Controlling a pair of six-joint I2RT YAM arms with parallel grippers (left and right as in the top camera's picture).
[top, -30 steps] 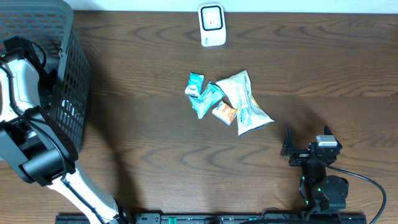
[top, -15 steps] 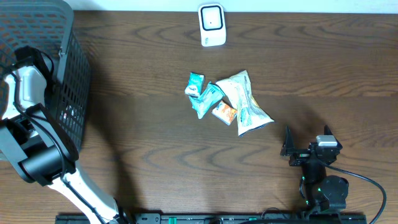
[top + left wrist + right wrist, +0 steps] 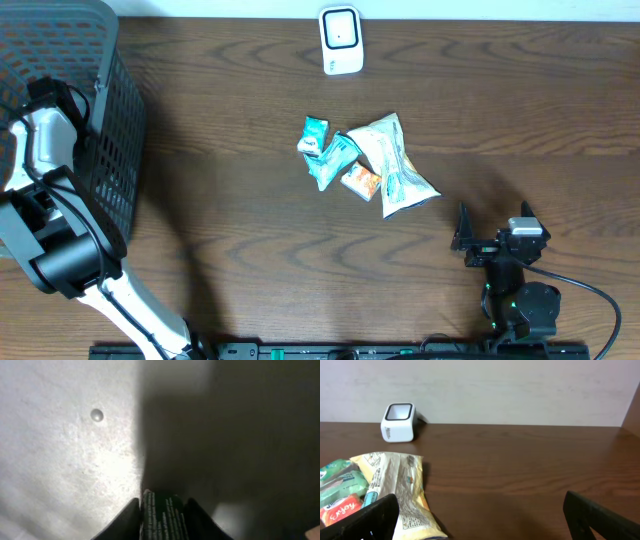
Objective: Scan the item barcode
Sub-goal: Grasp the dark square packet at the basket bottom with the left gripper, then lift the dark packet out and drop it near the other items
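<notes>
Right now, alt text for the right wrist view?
The open right gripper, holding nothing, looks across a dark wooden table. A pile of snack packets lies near left; a white scanner stands beyond it at the far edge.

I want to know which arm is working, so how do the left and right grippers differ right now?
The left gripper is closed on a dark packet; the right gripper is open and empty. The left gripper is at the basket; the right gripper sits by the table's front edge. Both have two dark fingers.

Even overhead light, soft shadows on table (image 3: pixel 250 250); left wrist view dim, glare-patched, packet (image 3: pixel 161 517) blurred.
</notes>
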